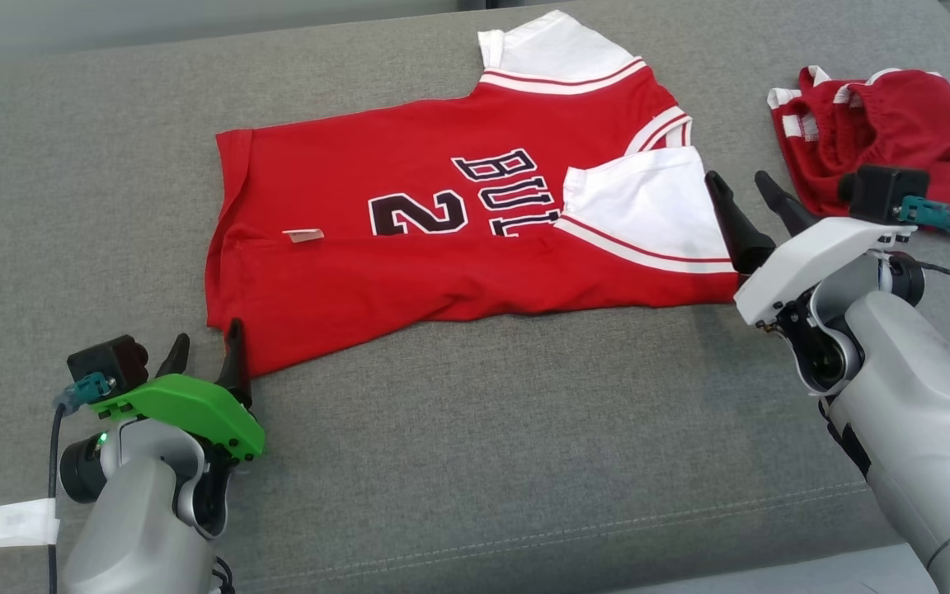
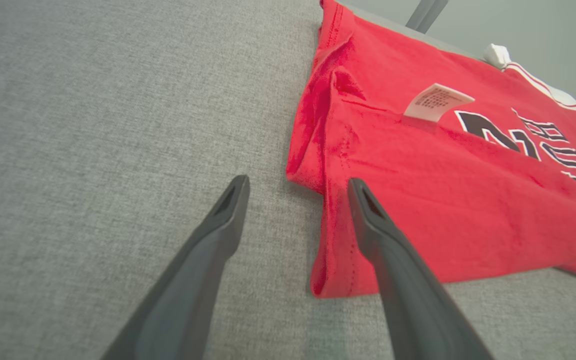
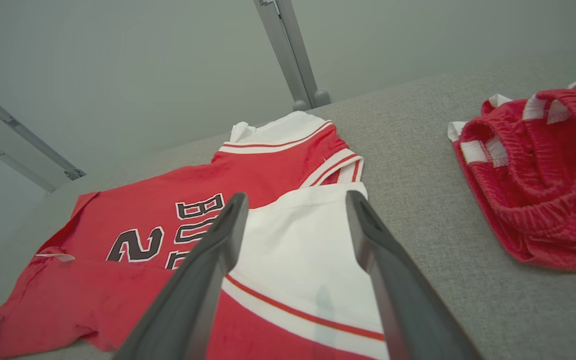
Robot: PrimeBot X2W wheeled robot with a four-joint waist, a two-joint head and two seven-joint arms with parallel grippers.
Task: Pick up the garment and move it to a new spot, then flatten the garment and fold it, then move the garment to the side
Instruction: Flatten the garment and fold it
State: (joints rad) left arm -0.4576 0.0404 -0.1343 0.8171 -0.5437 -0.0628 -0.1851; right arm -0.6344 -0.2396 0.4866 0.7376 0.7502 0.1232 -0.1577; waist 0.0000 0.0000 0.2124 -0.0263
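Observation:
The garment (image 1: 442,223) is a red jersey with white sleeves and black lettering, lying flat on the grey cushion with its near long edge folded over the front. My left gripper (image 1: 204,351) stands open at the jersey's lower left corner (image 2: 338,250), nothing between its fingers. My right gripper (image 1: 743,188) is open too, at the right end beside the folded white sleeve (image 3: 308,245), holding nothing. In the left wrist view a white care label (image 2: 435,101) sticks up from the fold.
A second red garment with white trim (image 1: 887,140) lies bunched at the far right of the grey cushion (image 1: 524,445). The cushion's front edge runs along the bottom. A metal post (image 3: 288,50) stands behind the cushion.

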